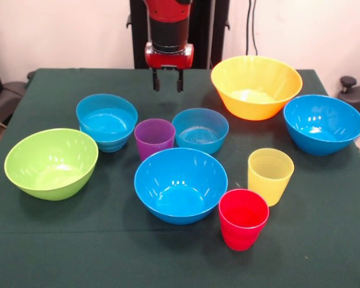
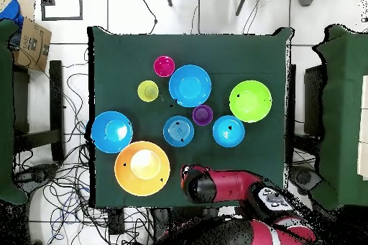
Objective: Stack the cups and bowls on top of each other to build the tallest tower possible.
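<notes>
My gripper (image 1: 167, 81) hangs open and empty over the far middle of the table, behind the small blue bowl (image 1: 200, 130). In the overhead view the arm's head (image 2: 198, 185) hides it. All pieces stand upright, and apart except for the left small blue bowl, which sits in another small blue bowl. There is a very large yellow bowl (image 1: 256, 87), large blue bowls at right (image 1: 323, 124) and centre (image 1: 180, 185), two more small blue bowls (image 1: 107, 122) and a lime green bowl (image 1: 51, 163). The cups are purple (image 1: 154, 138), yellow (image 1: 270, 176) and red (image 1: 243, 218). No lime green cup shows.
The dark green tablecloth (image 1: 60, 252) covers the table. The purple cup stands tight between the small blue bowls. Cables lie on the floor (image 2: 68, 185) beside the table, and a cardboard box (image 2: 32, 41) sits off to one side.
</notes>
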Robot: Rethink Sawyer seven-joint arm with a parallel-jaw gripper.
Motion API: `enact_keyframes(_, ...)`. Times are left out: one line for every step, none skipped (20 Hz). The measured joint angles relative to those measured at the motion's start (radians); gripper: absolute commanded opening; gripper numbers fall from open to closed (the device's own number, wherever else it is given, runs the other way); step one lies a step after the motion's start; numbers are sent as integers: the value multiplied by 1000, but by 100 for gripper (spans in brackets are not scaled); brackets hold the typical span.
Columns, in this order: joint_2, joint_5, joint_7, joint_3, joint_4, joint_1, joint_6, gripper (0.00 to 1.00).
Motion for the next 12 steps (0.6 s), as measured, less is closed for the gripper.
enact_keyframes(-10, 9, 0, 1, 4, 0, 0, 100)
enact_keyframes(-16, 12, 0, 2, 5, 0, 0, 100)
enact_keyframes(-26, 16, 0, 2, 6, 0, 0, 100)
enact_keyframes(-35, 21, 0, 2, 6, 0, 0, 100)
enact_keyframes(-40, 24, 0, 2, 6, 0, 0, 100)
enact_keyframes(-47, 29, 0, 2, 6, 0, 0, 100)
enact_keyframes(-56, 36, 0, 3, 6, 0, 0, 100)
enact_keyframes(-73, 47, 0, 4, 7, -1, 0, 100)
enact_keyframes(-80, 52, 0, 5, 6, -2, 0, 100)
enact_keyframes(-86, 57, 0, 5, 6, -2, 0, 100)
enact_keyframes(-93, 61, 0, 5, 6, -2, 0, 100)
enact_keyframes(-103, 71, 0, 6, 5, -2, 1, 100)
